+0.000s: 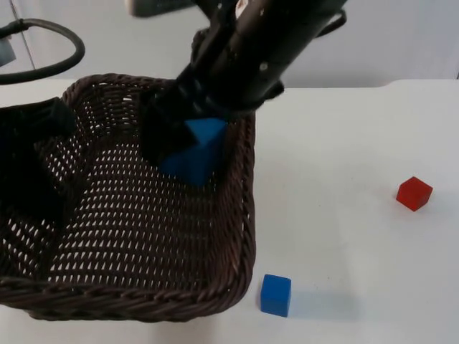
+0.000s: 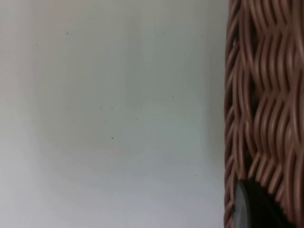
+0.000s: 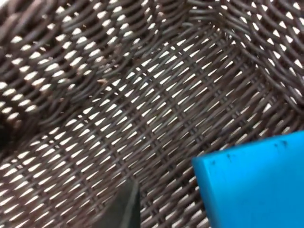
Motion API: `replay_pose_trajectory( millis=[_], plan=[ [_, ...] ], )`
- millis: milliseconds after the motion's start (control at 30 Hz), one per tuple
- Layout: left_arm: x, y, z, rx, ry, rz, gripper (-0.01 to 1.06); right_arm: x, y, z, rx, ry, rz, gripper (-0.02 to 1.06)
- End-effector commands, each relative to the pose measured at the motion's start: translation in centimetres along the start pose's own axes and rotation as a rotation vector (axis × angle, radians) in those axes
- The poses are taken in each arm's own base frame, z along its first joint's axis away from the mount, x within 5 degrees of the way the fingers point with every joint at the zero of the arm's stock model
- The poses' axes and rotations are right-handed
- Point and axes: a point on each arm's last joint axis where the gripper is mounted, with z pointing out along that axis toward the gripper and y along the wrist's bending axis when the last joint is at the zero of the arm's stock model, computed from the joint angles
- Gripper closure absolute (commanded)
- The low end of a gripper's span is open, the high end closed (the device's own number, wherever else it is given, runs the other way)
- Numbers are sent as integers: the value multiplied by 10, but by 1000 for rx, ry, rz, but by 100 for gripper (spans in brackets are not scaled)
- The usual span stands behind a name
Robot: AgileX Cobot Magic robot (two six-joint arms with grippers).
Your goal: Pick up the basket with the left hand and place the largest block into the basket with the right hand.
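The dark wicker basket (image 1: pixel 143 236) is large at the left of the top view, resting on the table. My left gripper (image 1: pixel 32 154) is shut on its left rim; its fingertip (image 2: pixel 251 209) presses the woven wall (image 2: pixel 266 95). My right gripper (image 1: pixel 172 147) reaches down inside the basket by the right wall. Beside it the large blue block (image 1: pixel 197 150) sits tilted, close to that wall. In the right wrist view a strip of weave (image 3: pixel 142 118) shows between the black fingertip (image 3: pixel 121 209) and the block (image 3: pixel 256 185), so the fingers stand open off it.
A small blue block (image 1: pixel 275 294) lies on the white table just outside the basket's front right corner. A red block (image 1: pixel 414 193) sits far to the right. The grey partition wall (image 1: pixel 401 36) closes the back of the table.
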Motion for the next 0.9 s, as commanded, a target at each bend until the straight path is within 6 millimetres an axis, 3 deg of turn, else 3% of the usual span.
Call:
replay_pose_trajectory(
  millis=[0, 133, 167, 300, 333, 467, 567, 667, 867],
  plan=[
    [-1, -2, -3, 17, -24, -17, 105, -9, 5, -21, -3, -43, -21, -1],
    [-1, -2, -3, 17, -24, -17, 105, -18, 8, -55, 14, -112, -45, -1],
    [-1, -2, -3, 17, -24, -17, 105, -18, 8, -55, 14, -112, -45, -1],
    [-1, -2, -3, 17, -24, -17, 105, -22, 10, -99, 44, -158, -88, -1],
    [-1, -2, -3, 17, -24, -17, 105, -22, 10, -99, 44, -158, -88, -1],
    [-1, -2, -3, 17, -24, -17, 105, -16, 13, -140, 82, -180, -119, -1],
    [-1, -2, -3, 17, -24, -17, 105, -8, 15, -153, 87, -203, -113, -1],
    [-1, -2, -3, 17, -24, -17, 105, 13, 17, -168, 94, -223, -115, -1],
    [0, -4, -3, 39, -15, -36, 105, 38, 19, -176, 104, -257, -115, -1]
  ],
)
